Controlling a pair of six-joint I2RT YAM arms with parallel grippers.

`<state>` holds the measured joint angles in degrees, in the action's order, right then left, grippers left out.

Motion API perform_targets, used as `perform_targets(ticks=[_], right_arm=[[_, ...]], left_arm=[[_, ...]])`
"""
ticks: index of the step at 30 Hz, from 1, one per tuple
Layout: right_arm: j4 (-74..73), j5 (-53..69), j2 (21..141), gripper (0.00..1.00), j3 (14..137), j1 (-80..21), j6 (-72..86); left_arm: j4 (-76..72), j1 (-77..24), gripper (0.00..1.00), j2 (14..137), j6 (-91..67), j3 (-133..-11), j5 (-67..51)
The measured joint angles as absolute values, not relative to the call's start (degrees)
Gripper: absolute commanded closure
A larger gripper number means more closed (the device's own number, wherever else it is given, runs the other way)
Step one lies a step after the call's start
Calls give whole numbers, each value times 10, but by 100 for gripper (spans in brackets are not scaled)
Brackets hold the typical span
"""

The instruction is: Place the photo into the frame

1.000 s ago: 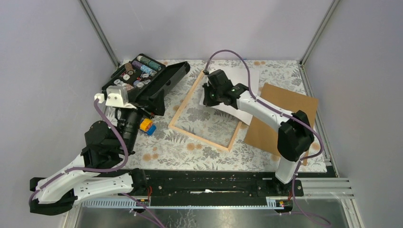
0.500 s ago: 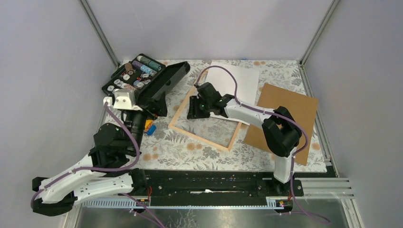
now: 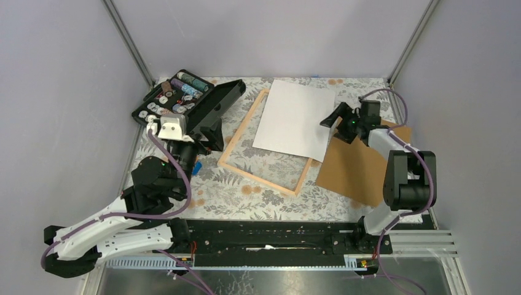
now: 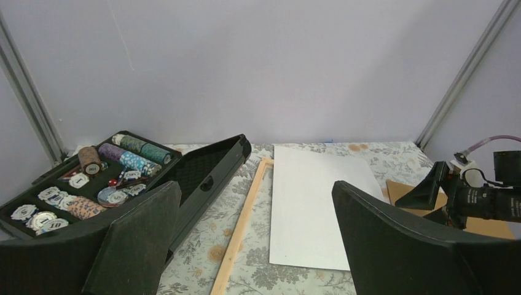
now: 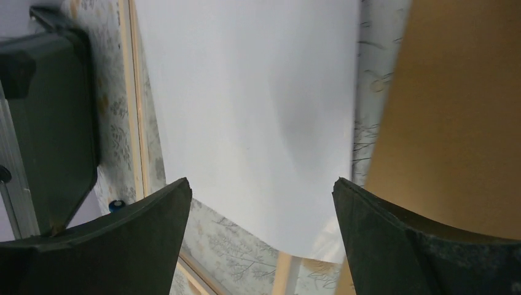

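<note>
The photo (image 3: 293,120) lies flat with a plain white face up, across the far right part of the frame (image 3: 258,178). It covers the frame's far rail and most of its right rail, and is skewed rather than seated inside. The frame's left and near rails and the near half of its opening stay uncovered on the floral table (image 3: 246,203). Just right of the photo's right edge is the right gripper (image 3: 332,117), low over the far left corner of the brown board (image 3: 356,166). Its fingers are spread wide and hold nothing; its wrist view looks down on the white sheet and the board. Well to the left, the left gripper (image 3: 207,136) is also released and empty, beside the open black case (image 3: 215,104) holding poker chips (image 3: 178,92).
</note>
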<state>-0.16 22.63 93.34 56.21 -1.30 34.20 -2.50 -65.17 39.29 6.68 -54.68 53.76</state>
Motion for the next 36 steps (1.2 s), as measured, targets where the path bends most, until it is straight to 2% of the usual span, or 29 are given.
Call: perform_targets(ticks=[4,9,21,25,27,31,34,36], right_arm=[[41,278,967,5,551,52,344],[80,321,1030,6,550,82,348],[262,430,1130,26,543,89,441],[301,446,1155,43,536,89,471],[312,448,1159,56,535,89,481],[330,453,1159,70,533,89,496],[345,459,1158,86,526,89,505],[353,462,1155,93,517,89,514]], left_arm=[[-18,-652,1,404,57,-547,528],[-7,-652,1,414,53,-547,524],[4,-652,1,420,45,-547,515],[6,-651,1,420,41,-547,512],[8,-651,1,420,39,-547,510],[8,-651,1,420,34,-547,508],[10,-651,1,420,33,-547,507],[13,-650,1,419,31,-547,507]])
